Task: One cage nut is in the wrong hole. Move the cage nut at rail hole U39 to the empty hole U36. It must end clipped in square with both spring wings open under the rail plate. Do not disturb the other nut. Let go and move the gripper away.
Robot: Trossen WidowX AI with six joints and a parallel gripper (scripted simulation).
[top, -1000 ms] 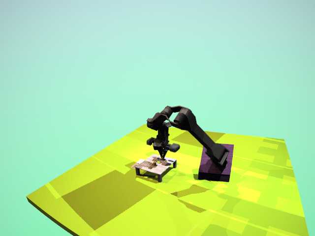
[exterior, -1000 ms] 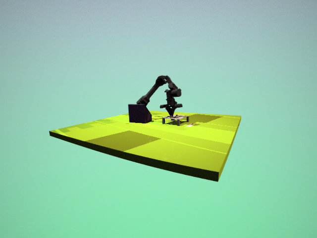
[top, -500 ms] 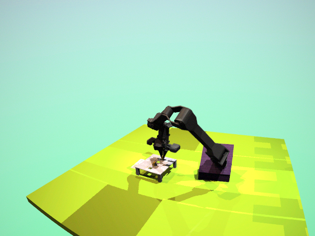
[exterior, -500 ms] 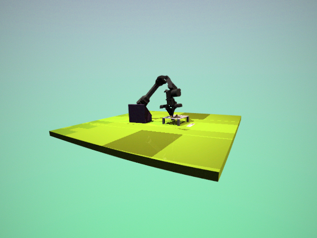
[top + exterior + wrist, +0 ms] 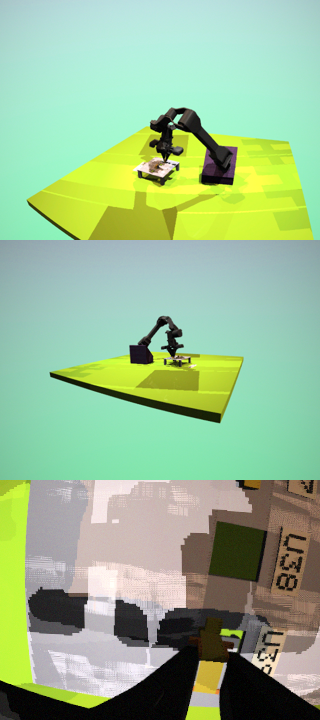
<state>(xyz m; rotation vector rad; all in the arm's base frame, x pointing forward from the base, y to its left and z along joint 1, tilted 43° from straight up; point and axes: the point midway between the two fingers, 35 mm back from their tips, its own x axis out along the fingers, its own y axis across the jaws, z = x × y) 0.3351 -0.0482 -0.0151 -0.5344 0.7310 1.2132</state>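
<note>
Rail plate [image 5: 173, 164] [image 5: 186, 358] [image 5: 55, 655] (raised) beside arm's base [image 5: 206, 172] [image 5: 136, 354].

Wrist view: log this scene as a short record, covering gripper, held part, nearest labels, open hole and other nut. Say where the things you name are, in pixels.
gripper: shut on the cage nut [image 5: 209, 675]
gripper location: over the rail plate [image 5: 152, 171] [image 5: 186, 358], fingertips at the U39 end
readable label: U38 [image 5: 291, 562]
hole beside U38: no nut in it
other nut: partly in view, top edge [image 5: 250, 484]
nut clear of hole: cannot tell

This looks like a bare robotics test bench: a black six-joint arm [image 5: 191, 121] [image 5: 153, 330] on a purple block [image 5: 217, 179] [image 5: 138, 354], and a small legged rail plate [image 5: 152, 171] [image 5: 184, 358] [image 5: 55, 672] with printed hole labels, share one yellow-green counter [image 5: 121, 201] [image 5: 116, 379] [image 5: 12, 565].
</note>
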